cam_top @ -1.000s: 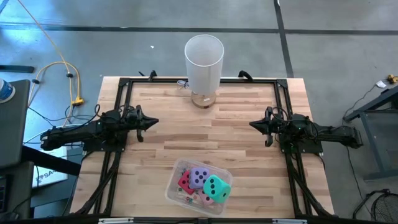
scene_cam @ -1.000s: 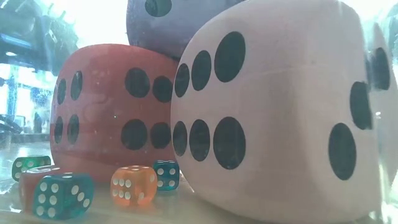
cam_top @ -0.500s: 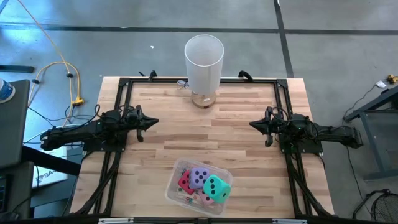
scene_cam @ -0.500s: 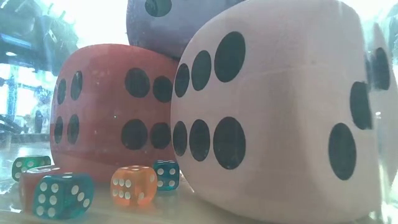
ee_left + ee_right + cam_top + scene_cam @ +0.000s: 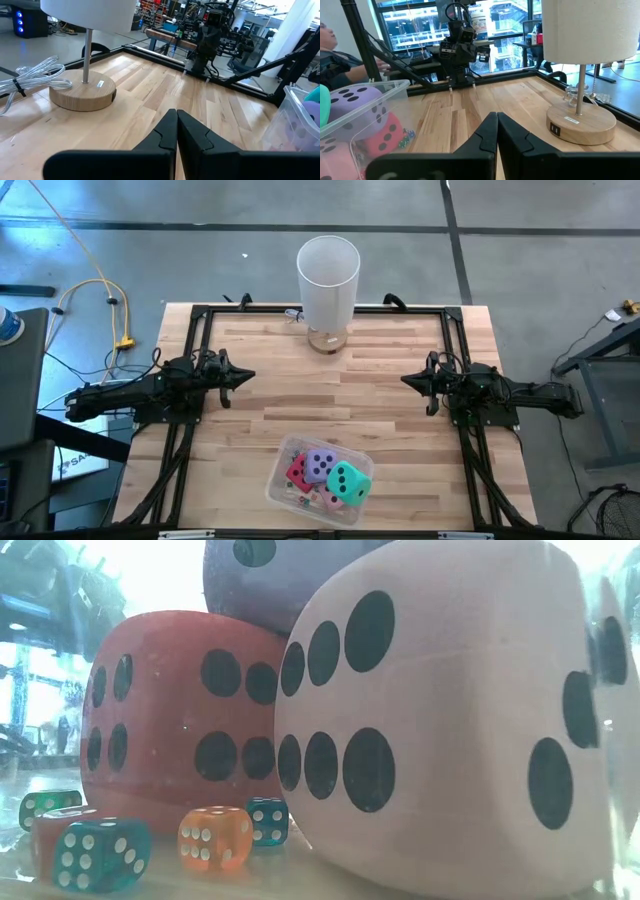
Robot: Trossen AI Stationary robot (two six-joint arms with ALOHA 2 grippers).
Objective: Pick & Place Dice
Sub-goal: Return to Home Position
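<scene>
A clear plastic bin (image 5: pixel 282 480) stands near the table's near edge, at the middle. In it lie the dice: red (image 5: pixel 298 472), purple (image 5: pixel 321 464), teal-green (image 5: pixel 349 481) and pink (image 5: pixel 331 501). The low view shows the red die (image 5: pixel 180 720) and the pink die (image 5: pixel 440 720) close up, with the purple die (image 5: pixel 270 575) on top of them. My left gripper (image 5: pixel 250 376) is shut at the table's left side and touches nothing. My right gripper (image 5: pixel 404 380) is shut at the right side, also free.
A lamp with a white shade (image 5: pixel 328 275) and a round wooden base (image 5: pixel 327 339) stands at the far edge, middle. Several tiny coloured dice (image 5: pixel 215 838) lie on the bin's floor. A black frame (image 5: pixel 200 315) runs round the table. A person (image 5: pixel 335 55) shows beyond the table.
</scene>
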